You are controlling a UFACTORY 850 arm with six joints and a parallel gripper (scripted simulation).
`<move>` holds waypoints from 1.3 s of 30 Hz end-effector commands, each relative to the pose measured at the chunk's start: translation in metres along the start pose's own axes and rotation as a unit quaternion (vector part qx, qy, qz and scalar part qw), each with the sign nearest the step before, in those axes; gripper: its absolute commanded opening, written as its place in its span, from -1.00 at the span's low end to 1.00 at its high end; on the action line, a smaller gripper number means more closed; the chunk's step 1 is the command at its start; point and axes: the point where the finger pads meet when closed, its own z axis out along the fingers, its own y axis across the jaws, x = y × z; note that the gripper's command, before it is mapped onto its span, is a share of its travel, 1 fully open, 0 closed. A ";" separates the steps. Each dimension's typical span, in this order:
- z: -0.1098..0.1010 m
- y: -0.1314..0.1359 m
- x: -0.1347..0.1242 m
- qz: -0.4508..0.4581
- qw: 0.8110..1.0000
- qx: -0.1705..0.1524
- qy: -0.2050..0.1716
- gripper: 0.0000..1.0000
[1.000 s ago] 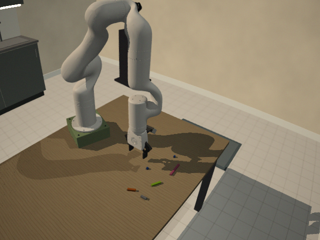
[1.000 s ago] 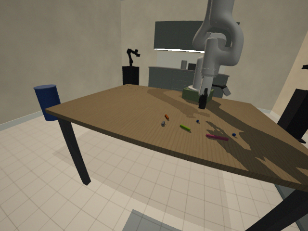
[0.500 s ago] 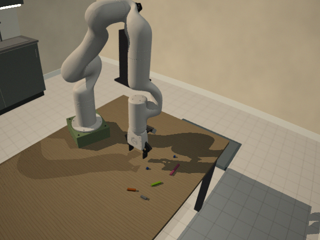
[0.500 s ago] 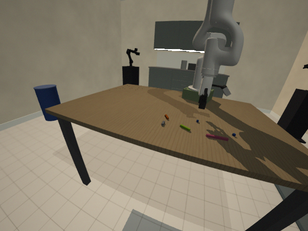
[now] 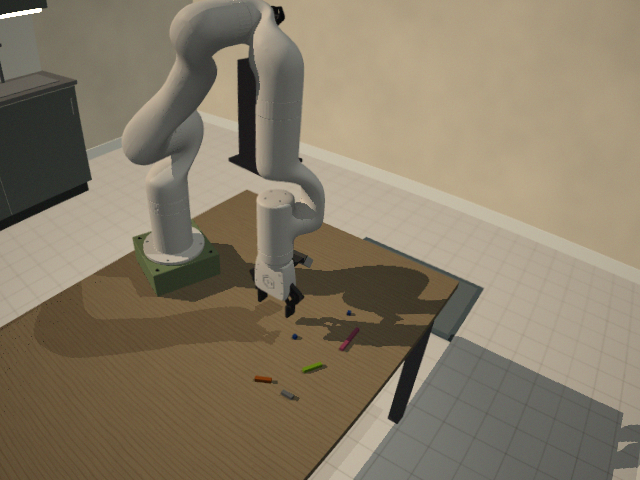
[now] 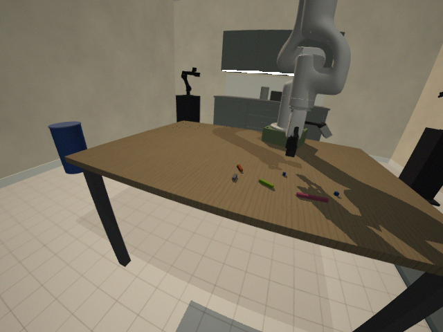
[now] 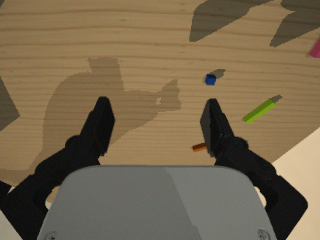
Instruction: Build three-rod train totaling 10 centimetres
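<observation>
Gripper: we see the gripper released, its fingers spread wide with nothing between them, above the table; it is at the centre of the top view.
First blue rod: we find the first blue rod just below the gripper in the top view, and right of centre, towards the top, in the wrist view.
Second blue rod: we see the second blue rod further right in the top view, near the pink one.
Pink rod: we have the pink rod, the longest, lying slantwise in the lower right of the top view; only its end shows at the wrist view's right edge.
Lime rod: our lime rod lies below the first blue one in the top view.
Orange rod: we spot the orange rod low in the top view, left of the lime; a finger partly hides it in the wrist view.
Grey rod: ours is the lowest in the top view, a grey rod near the orange.
Train: we have none formed; all six rods lie apart.

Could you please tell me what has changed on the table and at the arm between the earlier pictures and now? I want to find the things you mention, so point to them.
Nothing has visibly changed. The black two-finger gripper (image 5: 276,304) (image 6: 291,155) (image 7: 158,109) hangs open above the brown wooden table (image 5: 155,403) (image 6: 172,153) (image 7: 45,30), as before, and nothing was taken hold of or let go. The small coloured rods lie where they were.
</observation>
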 end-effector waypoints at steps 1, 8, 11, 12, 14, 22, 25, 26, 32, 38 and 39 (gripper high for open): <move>0.000 0.001 0.000 0.000 1.000 -0.001 0.000 1.00; 0.000 0.001 0.000 0.000 1.000 -0.001 0.000 1.00; 0.000 0.001 0.000 0.000 1.000 -0.001 0.000 1.00; 0.000 0.001 0.000 0.000 1.000 -0.001 0.000 1.00; 0.000 0.001 0.000 0.000 1.000 -0.001 0.000 1.00; 0.000 0.001 0.000 0.000 1.000 -0.001 0.000 1.00; 0.000 0.001 0.000 0.000 1.000 -0.001 0.000 1.00; 0.000 0.001 0.000 0.000 1.000 -0.001 0.000 1.00; 0.000 0.001 0.000 0.000 1.000 -0.001 0.000 1.00; 0.000 0.001 0.000 0.004 1.000 -0.001 0.000 1.00; 0.000 0.002 0.001 0.008 1.000 -0.001 0.000 1.00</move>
